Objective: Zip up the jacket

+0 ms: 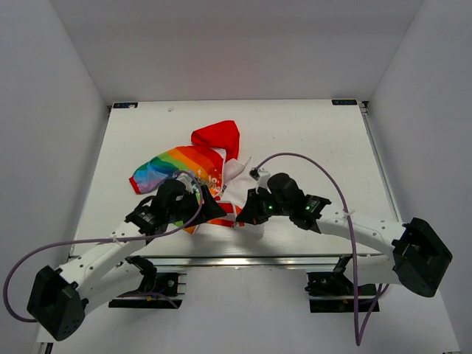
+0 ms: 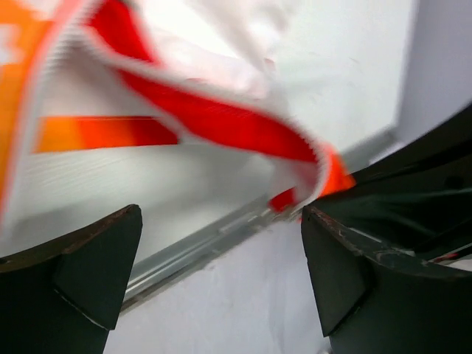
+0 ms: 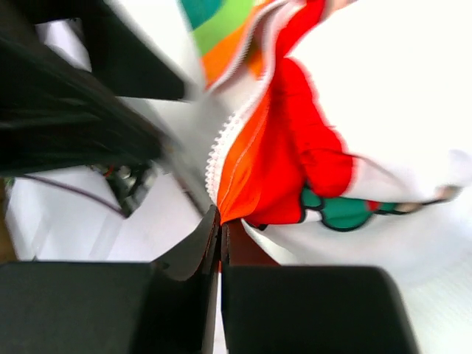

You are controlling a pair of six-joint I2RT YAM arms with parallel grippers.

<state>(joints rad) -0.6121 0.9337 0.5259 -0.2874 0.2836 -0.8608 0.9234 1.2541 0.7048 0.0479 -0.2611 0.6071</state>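
The small child's soft fabric jacket (image 1: 210,166), white with cartoon prints, a red hood and rainbow-striped panels, lies crumpled on the flat white tabletop (image 1: 317,140), in the middle toward the near edge, with the hood pointing away from the arms. Both arms reach in to its near hem, where the two front edges meet and where a zip has to be started. The right gripper (image 3: 220,230) has its jaws pressed fully together. The red-orange trim (image 3: 258,177) beside the white zipper teeth (image 3: 221,140) runs straight into their tips, so they appear to pinch the bottom of that front edge, probably to anchor it and keep it taut. The left gripper (image 2: 221,221) hovers just beside it with its jaws wide apart and nothing between them; red-edged fabric hangs beyond the tips, untouched. The front looks open, so zipping is not yet under way, and I cannot make out the slider.
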